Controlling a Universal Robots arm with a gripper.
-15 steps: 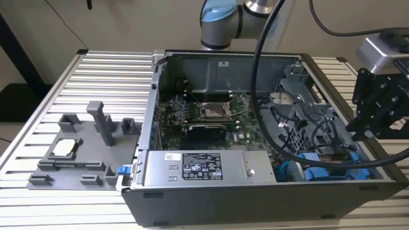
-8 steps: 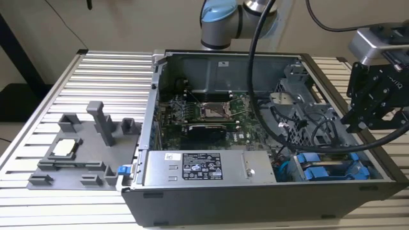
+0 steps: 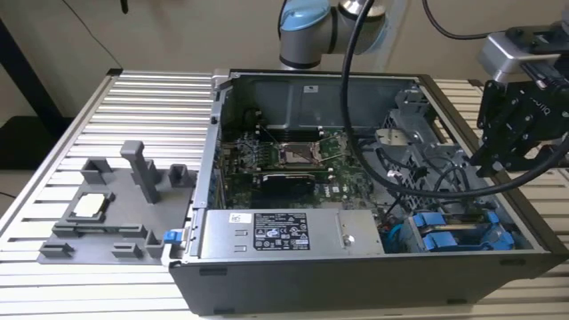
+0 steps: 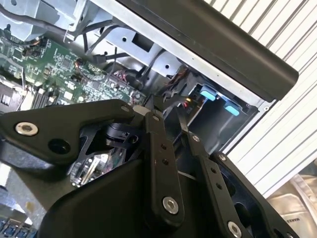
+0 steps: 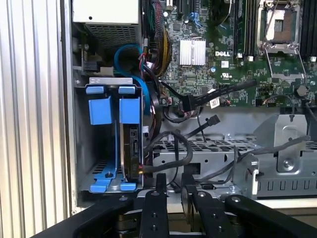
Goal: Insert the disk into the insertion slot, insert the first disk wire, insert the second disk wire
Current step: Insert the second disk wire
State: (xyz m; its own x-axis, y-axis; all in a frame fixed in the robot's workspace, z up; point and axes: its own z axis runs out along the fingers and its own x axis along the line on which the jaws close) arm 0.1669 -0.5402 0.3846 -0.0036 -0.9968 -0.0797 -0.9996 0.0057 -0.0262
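Two blue carriers (image 5: 111, 108) sit side by side in the insertion slot's grey cage (image 5: 80, 144), also seen in the exterior view as blue carriers (image 3: 454, 233). One of them shows a disk body (image 5: 132, 146) with a wire plugged in at its end; I cannot tell which one is the task's disk. Two black wire ends, one (image 5: 214, 119) and another (image 5: 190, 103), hang loose beside the cage. My gripper (image 5: 173, 187) hovers above the case, clear of the cage. Its fingers (image 4: 154, 129) are a narrow gap apart and hold nothing. In the exterior view my gripper (image 3: 494, 163) is over the case's right wall.
The open case (image 3: 356, 280) lies on a slatted table (image 3: 151, 100). Inside are the green motherboard (image 3: 294, 160), the silver power-supply box (image 3: 284, 233) and a perforated bracket (image 5: 233, 158) with cables across it. A grey fixture (image 3: 116, 207) stands at the exterior view's left.
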